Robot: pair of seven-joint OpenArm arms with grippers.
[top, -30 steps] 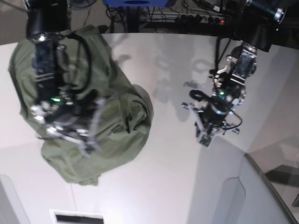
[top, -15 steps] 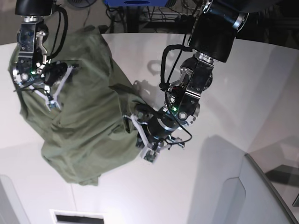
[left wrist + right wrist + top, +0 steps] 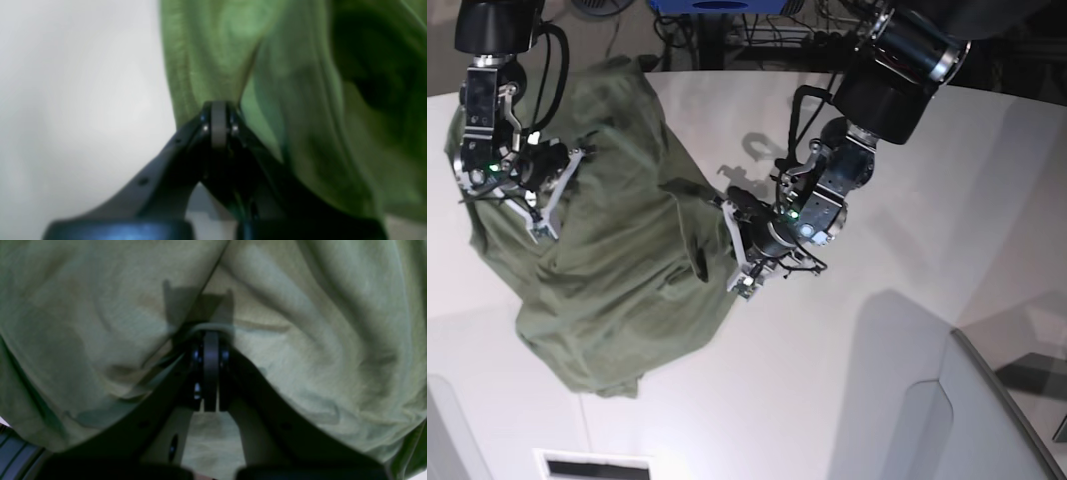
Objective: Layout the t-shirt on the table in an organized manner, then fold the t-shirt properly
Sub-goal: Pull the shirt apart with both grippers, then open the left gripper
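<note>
The t-shirt [image 3: 627, 250] lies bunched on the table's [image 3: 927, 200] left half in the base view, no label or print readable. Left gripper [image 3: 218, 115] has its fingers pressed together, pinching the shirt's right edge; right gripper [image 3: 210, 340] pinches a fold near the far-left side.

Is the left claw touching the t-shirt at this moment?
Touching. In the left wrist view, the left claw is shut on the edge of the t-shirt, and green cloth rises straight from its closed tips.
</note>
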